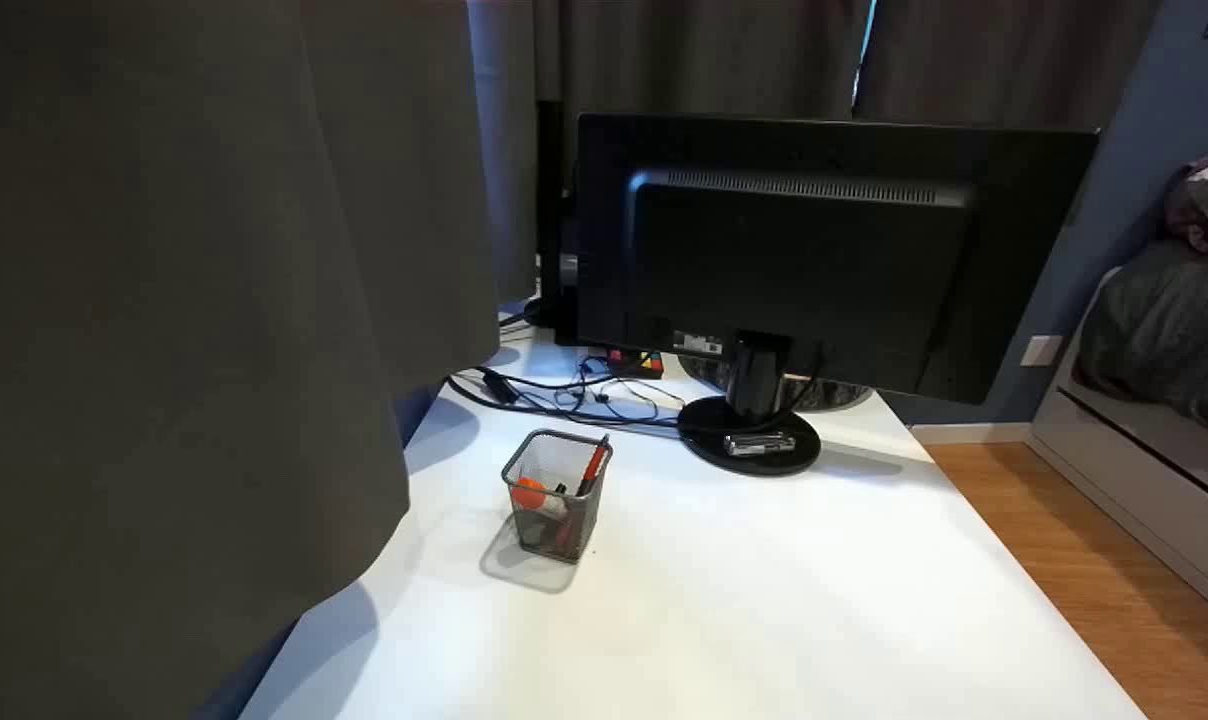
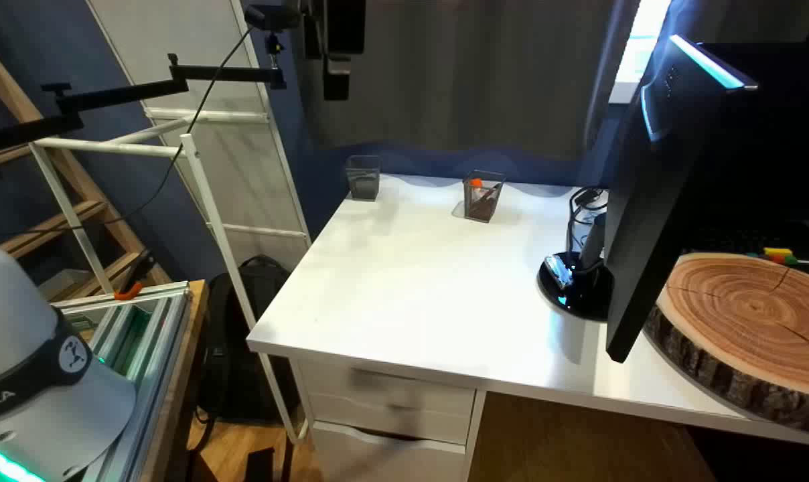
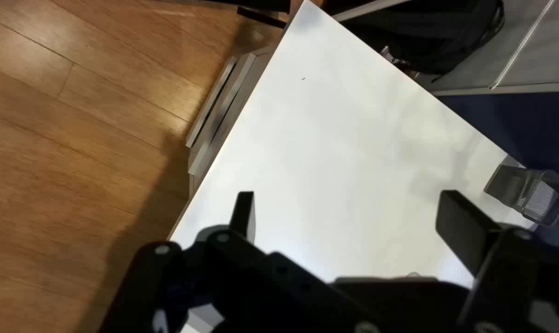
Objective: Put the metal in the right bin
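Wrist view to begin with, and the end effector (image 3: pixel 348 208) has its jaws spread wide, nothing held, the white surface (image 3: pixel 344 148) showing far below the gap. Off to its right here, in a corner of the surface, a mesh cup (image 3: pixel 524 189); off to its left, wooden floor (image 3: pixel 66 152) and drawers (image 3: pixel 219 111); up ahead of it, a black backpack (image 3: pixel 423 37).

Across to an exterior view, and there's the metal (image 2: pixel 558 270), shiny silver, resting on the round foot (image 2: pixel 584 298) of the monitor (image 2: pixel 679 181), below and well to the right of the end effector, which hangs in at the top edge. That monitor rises right beside it, tall and black, in the way on the far side, a log slice (image 2: pixel 753 314) beyond. Two cups in this one: the mesh cup below the end effector, a pen cup (image 2: pixel 479 213) to the right of that. Which the task means, I can't tell. A camera arm (image 2: pixel 123 95) reaches in left of the end effector.

In an exterior view, a red pen (image 1: pixel 594 465) stands out inside the pen cup, cables (image 1: pixel 624 400) tangle further from the end effector, and a big grey curtain (image 1: pixel 184 350) cuts off part of the surface.
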Controlling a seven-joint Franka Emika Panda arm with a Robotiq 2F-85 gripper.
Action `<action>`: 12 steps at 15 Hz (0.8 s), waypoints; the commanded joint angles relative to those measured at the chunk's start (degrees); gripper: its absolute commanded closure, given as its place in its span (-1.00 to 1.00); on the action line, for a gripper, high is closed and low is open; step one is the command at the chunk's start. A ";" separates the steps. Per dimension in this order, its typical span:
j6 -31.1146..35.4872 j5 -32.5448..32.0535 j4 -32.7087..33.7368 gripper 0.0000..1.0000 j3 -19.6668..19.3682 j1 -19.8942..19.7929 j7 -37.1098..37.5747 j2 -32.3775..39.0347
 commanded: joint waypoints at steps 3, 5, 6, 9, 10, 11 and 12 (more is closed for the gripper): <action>-0.24 0.48 0.14 -1.00 0.92 -1.15 -0.50 0.09; -0.24 0.48 0.14 -1.00 0.92 -1.15 -0.50 0.09; 2.05 1.10 0.33 -1.00 1.10 -1.19 0.34 4.74; 17.99 4.06 -2.18 -1.00 1.33 -2.76 5.54 10.54; 23.23 6.08 -2.41 -1.00 0.95 -2.42 6.06 13.51; 28.58 6.88 -2.08 -1.00 1.12 -2.53 7.01 16.59; 33.92 7.95 -1.31 -1.00 1.26 -2.43 7.60 19.93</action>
